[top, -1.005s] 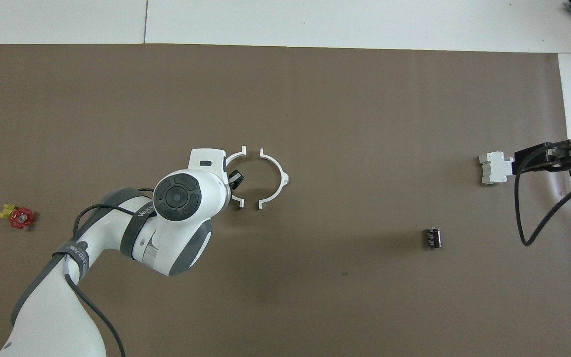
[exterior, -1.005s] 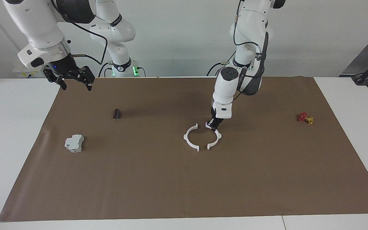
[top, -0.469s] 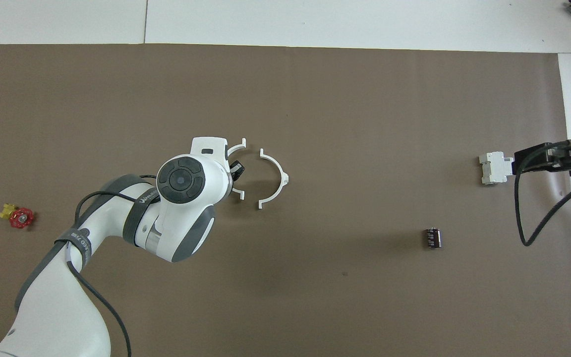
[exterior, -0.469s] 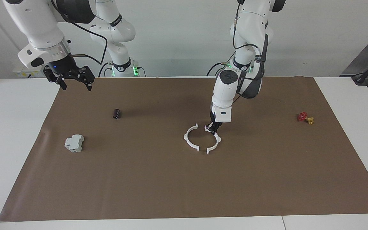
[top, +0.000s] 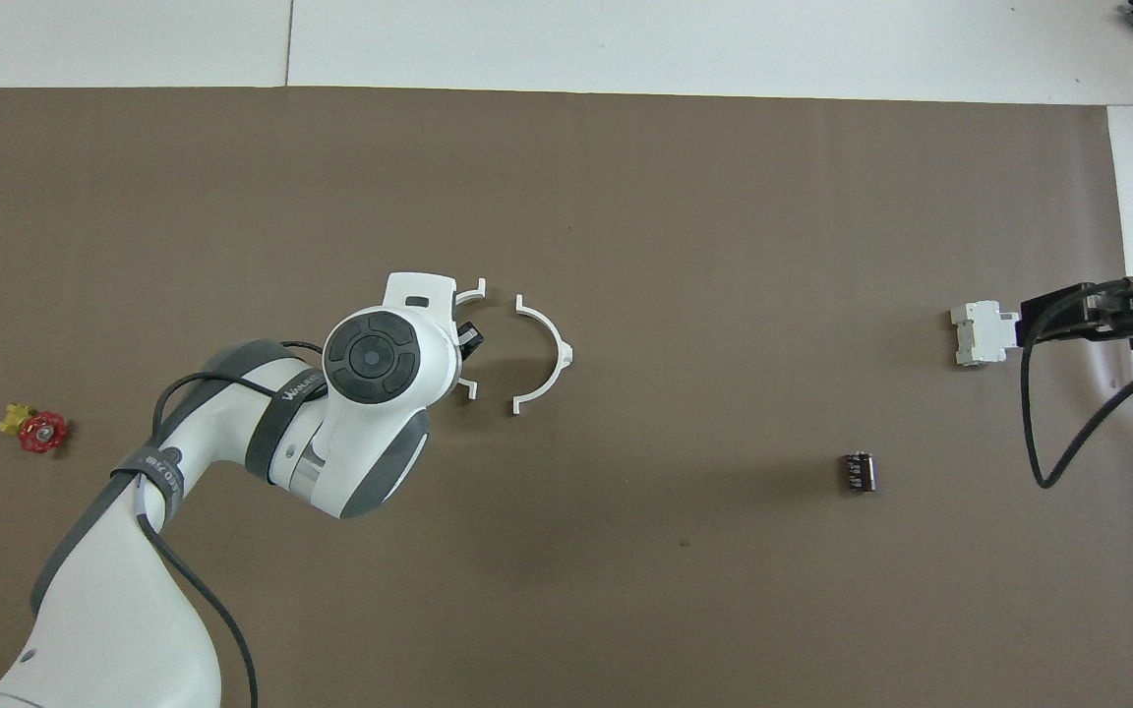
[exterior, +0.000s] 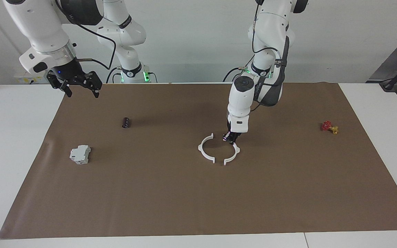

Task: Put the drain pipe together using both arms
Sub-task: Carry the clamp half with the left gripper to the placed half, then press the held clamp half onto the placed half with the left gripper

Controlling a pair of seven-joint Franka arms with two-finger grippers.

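A white bench carries a wide brown sheet over most of its top. Two white half-rings lie on the sheet near its middle, curved toward each other with gaps between their ends. From the half-rings, a small dark cylinder and a grey-white block lie toward the right arm's end, a red-and-yellow valve piece toward the left arm's end.

Left arm bent steeply down near table centre, wrist vertical, left gripper low at the surface, fingertips pinched together. Right arm waits raised at its own end; right gripper spread wide.
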